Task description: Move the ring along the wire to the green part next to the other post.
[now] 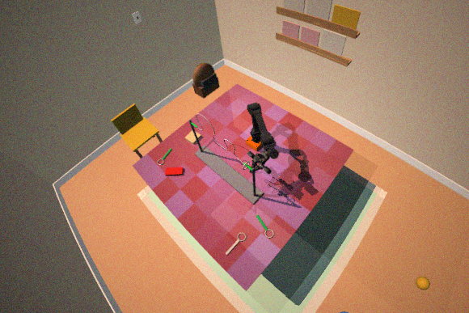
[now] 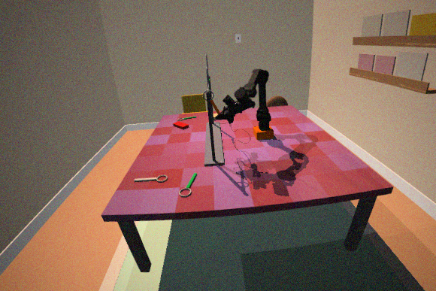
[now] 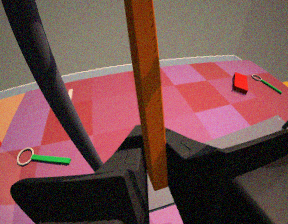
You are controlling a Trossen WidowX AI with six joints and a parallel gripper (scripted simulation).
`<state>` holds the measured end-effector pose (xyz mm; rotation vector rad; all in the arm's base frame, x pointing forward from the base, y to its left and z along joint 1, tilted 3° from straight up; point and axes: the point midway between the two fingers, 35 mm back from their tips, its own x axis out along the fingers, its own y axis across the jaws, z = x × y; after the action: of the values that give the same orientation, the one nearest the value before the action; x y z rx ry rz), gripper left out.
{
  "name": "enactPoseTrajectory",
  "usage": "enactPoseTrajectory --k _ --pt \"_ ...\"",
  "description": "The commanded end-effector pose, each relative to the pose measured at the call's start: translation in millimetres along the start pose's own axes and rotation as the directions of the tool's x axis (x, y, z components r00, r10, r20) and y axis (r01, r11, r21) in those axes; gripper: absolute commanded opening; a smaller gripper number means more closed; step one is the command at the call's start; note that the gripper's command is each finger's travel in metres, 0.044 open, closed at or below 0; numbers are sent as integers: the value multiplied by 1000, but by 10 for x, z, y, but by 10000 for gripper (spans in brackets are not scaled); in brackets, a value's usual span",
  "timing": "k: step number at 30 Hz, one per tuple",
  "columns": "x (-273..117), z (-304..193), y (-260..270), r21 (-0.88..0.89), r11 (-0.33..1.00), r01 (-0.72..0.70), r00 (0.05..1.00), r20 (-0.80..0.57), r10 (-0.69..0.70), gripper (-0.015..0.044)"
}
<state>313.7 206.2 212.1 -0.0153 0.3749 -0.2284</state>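
Handle point(image 2: 215, 107) point(image 3: 145, 90) pinched in fingers point(image 1: 256, 163) point(image 2: 222, 116); releasing short of near green part point(image 1: 250, 168) could drop ring point(image 1: 243, 166) point(image 2: 204, 95) onto grey wire point(image 1: 213, 132)

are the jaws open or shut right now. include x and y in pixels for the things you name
Shut on the orange handle point(image 2: 215, 107) point(image 3: 147, 90). In the wrist view it runs down between the two dark fingers, which close in on it from both sides.

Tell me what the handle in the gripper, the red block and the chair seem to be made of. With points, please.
Handle point(image 3: 147, 95): probably painted or stained wood, orange-brown, its faces flat and faintly mottled.
Red block point(image 1: 174, 171) point(image 2: 180, 125) point(image 3: 240, 83): perhaps plastic or painted wood, evenly coloured, with crisp edges.
Chair point(image 1: 140, 133): possibly painted wood or plastic, plain yellow seat on dark legs that could be metal.
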Motion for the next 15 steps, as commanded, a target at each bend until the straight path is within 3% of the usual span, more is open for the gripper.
enactPoseTrajectory --k 1,15 --pt "32 -68 3 0 1000 6 1000 0 -6 -150" --pt "48 -105 5 0 1000 6 1000 0 -6 -150"
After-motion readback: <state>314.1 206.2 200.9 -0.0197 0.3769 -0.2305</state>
